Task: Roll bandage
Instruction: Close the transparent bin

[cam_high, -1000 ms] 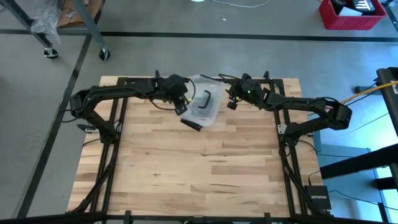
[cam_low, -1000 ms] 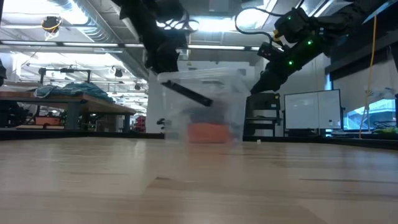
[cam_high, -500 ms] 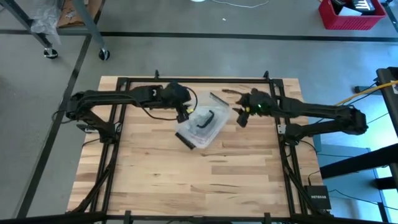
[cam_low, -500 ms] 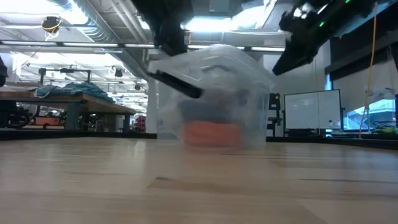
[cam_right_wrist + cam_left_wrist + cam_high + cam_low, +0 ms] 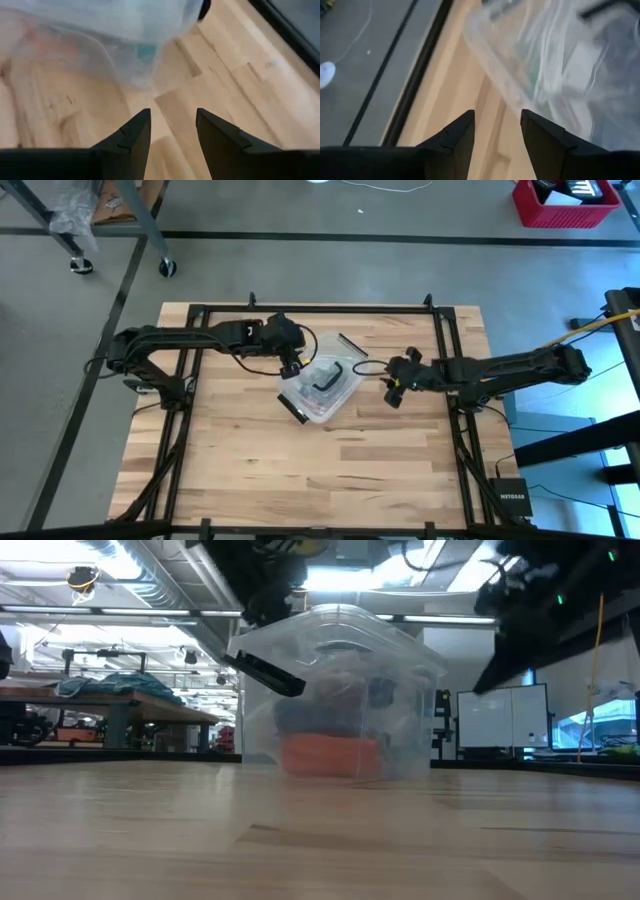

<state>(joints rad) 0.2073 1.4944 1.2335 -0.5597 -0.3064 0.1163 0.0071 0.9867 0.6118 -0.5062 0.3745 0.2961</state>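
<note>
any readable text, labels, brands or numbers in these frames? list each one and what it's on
"NETGEAR": on the small black device lying by the table's frame on the right arm's side, high view; small, so the reading is not certain.
White marking on the dark item in the red bin: too small to read.
Clear plastic box: no readable label.

Bright, even overhead light; ceiling glare (low view); wrist views blurred, box [image 5: 335, 695] soft.

A plastic box [image 5: 322, 387] sat on the table [image 5: 260, 470] just above the centre of the high view. The left gripper [image 5: 291, 366] was at the box's upper-left edge; the right gripper [image 5: 391, 388] lay apart to its right.
</note>
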